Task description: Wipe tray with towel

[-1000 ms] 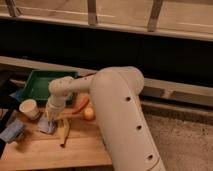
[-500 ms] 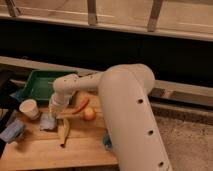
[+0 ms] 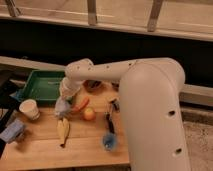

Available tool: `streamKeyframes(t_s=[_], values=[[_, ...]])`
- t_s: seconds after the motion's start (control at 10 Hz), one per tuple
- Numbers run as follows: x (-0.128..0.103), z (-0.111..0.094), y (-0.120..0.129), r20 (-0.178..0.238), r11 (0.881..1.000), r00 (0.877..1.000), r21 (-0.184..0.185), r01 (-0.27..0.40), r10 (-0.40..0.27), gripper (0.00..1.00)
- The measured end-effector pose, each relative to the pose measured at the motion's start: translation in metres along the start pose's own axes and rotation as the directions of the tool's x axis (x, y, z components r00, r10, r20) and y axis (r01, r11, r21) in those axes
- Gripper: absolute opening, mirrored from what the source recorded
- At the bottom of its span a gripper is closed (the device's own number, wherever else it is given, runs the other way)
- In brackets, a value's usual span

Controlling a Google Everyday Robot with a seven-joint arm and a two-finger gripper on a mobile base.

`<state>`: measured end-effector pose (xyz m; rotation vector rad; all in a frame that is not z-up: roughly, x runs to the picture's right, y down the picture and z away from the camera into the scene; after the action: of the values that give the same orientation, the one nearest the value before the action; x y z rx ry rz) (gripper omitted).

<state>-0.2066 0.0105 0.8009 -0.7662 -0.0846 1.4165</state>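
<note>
Wood in pale planks forms the table [image 3: 85, 152], which fills the lower left of the view. Behind it, at twelve o'clock, runs a dark wall band topped by a light ledge and grey metal uprights [image 3: 92, 12]. A speckled grey floor [image 3: 201, 142] shows at four o'clock.

The dark green rectangular plastic tray [image 3: 41, 89] sits at the table's ten o'clock corner, its flat base bare. The robot's bulky white arm [image 3: 150, 100] sweeps in from the right and bends down just off the tray's four o'clock corner. There the gripper [image 3: 63, 102] points at the wood, closed, and appears to pinch the small pale blue-grey cloth towel [image 3: 61, 109], which is bunched at its tip. The towel hangs above the table outside the tray.

At the towel's three o'clock lie a slim orange carrot [image 3: 82, 104] and a round yellow-orange fruit [image 3: 89, 114]. A yellow banana [image 3: 62, 131] lies at its six o'clock. A white paper cup [image 3: 29, 109] stands at its nine o'clock, with a boxy blue-grey object [image 3: 12, 131] at the table's left edge beyond. A black-handled brush with a blue head [image 3: 110, 141] lies at the towel's four o'clock.
</note>
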Motion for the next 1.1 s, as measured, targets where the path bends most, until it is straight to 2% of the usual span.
streamKeyframes(t_s=[0.1, 0.2, 0.3, 0.9, 1.1], values=[[-0.019, -0.028, -0.003, 0.054, 1.000, 0.999, 0.014, -0.005, 0.004, 0.00], [-0.032, -0.046, -0.004, 0.091, 1.000, 0.996, 0.016, -0.007, 0.006, 0.00], [-0.038, -0.055, -0.006, 0.108, 1.000, 0.994, 0.019, -0.011, 0.009, 0.00], [-0.039, -0.049, -0.003, 0.108, 1.000, 0.994, 0.027, -0.014, 0.011, 0.00], [-0.060, -0.038, -0.007, 0.141, 0.999, 0.990, 0.028, -0.020, 0.016, 0.00]])
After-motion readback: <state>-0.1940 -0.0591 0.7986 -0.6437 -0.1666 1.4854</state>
